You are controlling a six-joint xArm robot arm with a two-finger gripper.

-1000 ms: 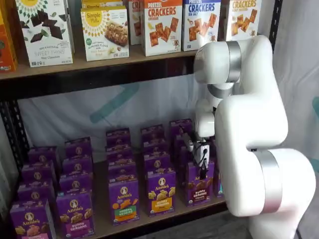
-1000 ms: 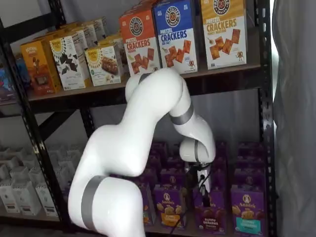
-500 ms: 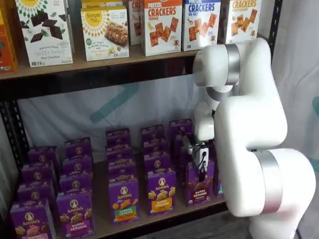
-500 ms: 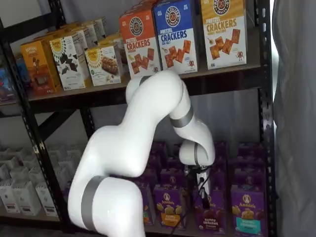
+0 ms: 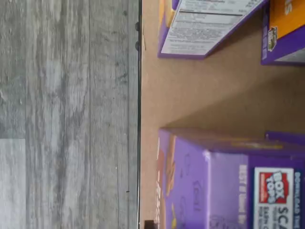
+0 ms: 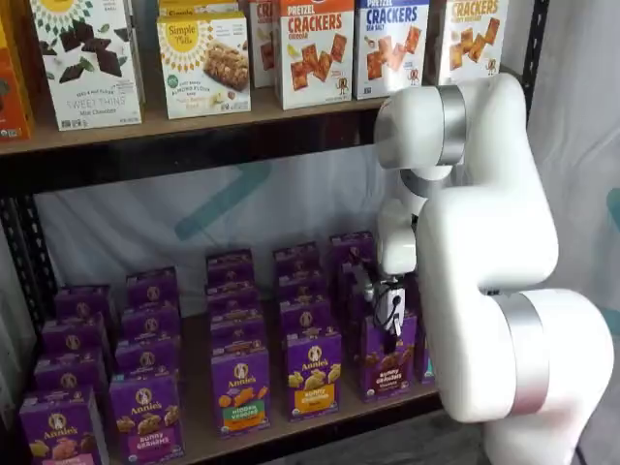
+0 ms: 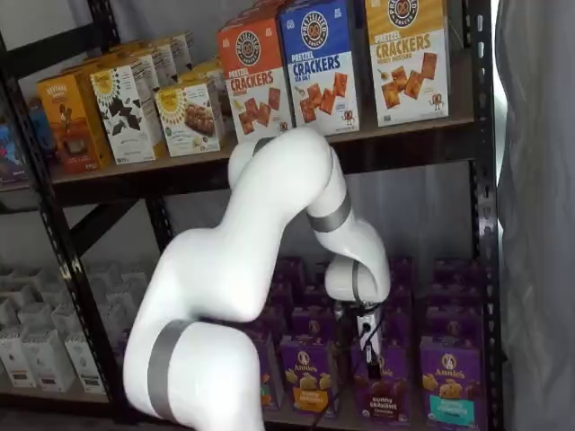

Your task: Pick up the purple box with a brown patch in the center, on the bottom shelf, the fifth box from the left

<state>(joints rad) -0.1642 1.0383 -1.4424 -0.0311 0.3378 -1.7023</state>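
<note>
The purple box (image 6: 387, 362) with dark brown cookies on its front stands at the front of the bottom shelf (image 6: 199, 431). It shows in both shelf views, and in a shelf view (image 7: 381, 396) its top is partly behind the gripper. My gripper (image 6: 388, 318) hangs just in front of the box's face. It also shows in a shelf view (image 7: 369, 352). Its black fingers are seen side-on with a cable beside them, so I cannot tell if they are open. The wrist view shows a purple carton top (image 5: 224, 181) close by on the tan board (image 5: 200, 100).
A purple carton with a yellow band (image 6: 312, 374) stands left of the box, and one with a teal band (image 7: 446, 393) stands to its right. More purple cartons stand in rows behind. Cracker boxes (image 6: 315, 50) fill the upper shelf. A black rack post (image 7: 481, 180) stands at the right.
The gripper has come down slightly in front of the purple box. The boxes have not moved.
</note>
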